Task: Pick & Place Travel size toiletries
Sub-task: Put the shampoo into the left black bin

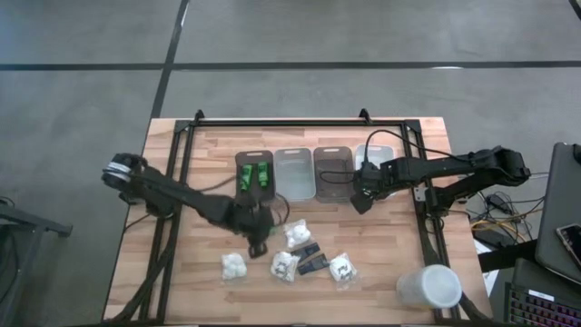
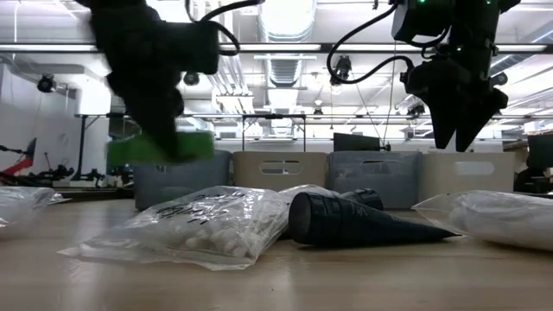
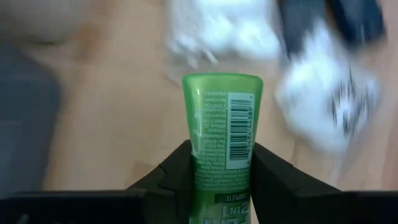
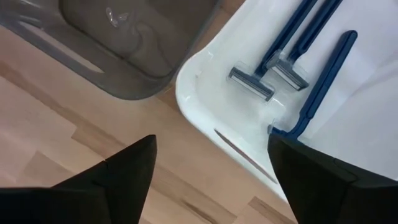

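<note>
The left gripper (image 3: pixel 221 180) is clamped on a green tube (image 3: pixel 222 127), held above the wood table (image 1: pixel 182 272) near the puff packets (image 1: pixel 289 264). It should carry the tube level to the leftmost bin (image 1: pixel 254 174), beside the green ones there, and release low. The right gripper (image 4: pixel 211 168), fingers apart and empty, hovers by the white bin (image 4: pixel 205 93) holding blue razors (image 4: pixel 292 59).

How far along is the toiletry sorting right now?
Partly done. Green bottles lie in the leftmost bin, and razors in the white bin. The left gripper holds another green tube. The right gripper is open by the bins. Puff packets and black packets wait on the table.
</note>
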`<action>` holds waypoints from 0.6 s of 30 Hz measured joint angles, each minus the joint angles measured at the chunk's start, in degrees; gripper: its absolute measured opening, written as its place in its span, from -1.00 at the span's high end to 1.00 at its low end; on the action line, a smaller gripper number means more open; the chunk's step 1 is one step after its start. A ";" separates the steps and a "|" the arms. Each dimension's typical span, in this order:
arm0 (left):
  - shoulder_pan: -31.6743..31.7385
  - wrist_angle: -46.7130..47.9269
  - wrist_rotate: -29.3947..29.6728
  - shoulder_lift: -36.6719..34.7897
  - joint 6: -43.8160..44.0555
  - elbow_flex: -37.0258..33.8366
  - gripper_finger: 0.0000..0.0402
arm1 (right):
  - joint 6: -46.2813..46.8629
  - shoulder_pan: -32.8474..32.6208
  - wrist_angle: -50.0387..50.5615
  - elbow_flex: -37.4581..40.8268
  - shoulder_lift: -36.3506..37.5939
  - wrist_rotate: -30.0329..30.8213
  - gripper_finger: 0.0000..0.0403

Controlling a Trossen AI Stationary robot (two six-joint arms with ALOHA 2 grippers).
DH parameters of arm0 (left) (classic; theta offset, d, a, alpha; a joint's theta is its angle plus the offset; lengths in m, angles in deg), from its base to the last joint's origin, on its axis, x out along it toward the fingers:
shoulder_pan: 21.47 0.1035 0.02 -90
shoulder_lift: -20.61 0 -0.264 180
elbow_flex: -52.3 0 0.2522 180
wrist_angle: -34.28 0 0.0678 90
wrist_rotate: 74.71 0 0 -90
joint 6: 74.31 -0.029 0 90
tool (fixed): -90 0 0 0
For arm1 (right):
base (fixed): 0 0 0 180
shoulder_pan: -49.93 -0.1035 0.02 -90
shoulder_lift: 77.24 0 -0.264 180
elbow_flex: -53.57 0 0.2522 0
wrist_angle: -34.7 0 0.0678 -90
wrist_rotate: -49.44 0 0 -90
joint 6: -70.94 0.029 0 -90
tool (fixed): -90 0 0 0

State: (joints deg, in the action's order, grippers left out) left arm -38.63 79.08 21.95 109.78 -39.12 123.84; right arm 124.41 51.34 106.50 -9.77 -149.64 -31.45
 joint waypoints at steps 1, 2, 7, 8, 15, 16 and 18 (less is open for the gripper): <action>1.09 -0.06 0.58 -1.10 2.71 0.00 0.38 | 0.00 0.00 0.00 0.00 0.00 0.04 -0.53; 2.04 -0.17 1.59 -2.25 5.54 -0.01 0.38 | 0.02 0.00 -0.02 0.00 0.00 0.04 -0.54; 6.59 -1.04 8.60 -9.60 15.67 -0.01 0.39 | 0.07 0.00 -0.08 0.00 0.00 0.07 -0.58; 7.52 -1.01 9.82 -10.90 16.61 -0.01 0.39 | 0.08 -0.02 -0.12 0.00 0.00 0.08 -0.59; 14.82 -0.42 12.49 -16.74 19.11 -0.01 0.39 | 1.87 -0.01 -0.22 0.00 0.00 1.57 -0.64; 16.04 -0.42 12.49 -16.88 19.28 -0.01 0.39 | 1.97 0.00 -0.28 0.00 0.00 1.57 -0.65; 18.38 -0.17 12.46 -16.93 19.31 -0.01 0.39 | 2.05 -0.02 -0.42 0.00 0.00 1.57 -0.66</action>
State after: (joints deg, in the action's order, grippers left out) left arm -20.26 78.91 34.41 92.85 -19.81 123.84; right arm 126.45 51.31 106.08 -9.77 -149.64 -29.89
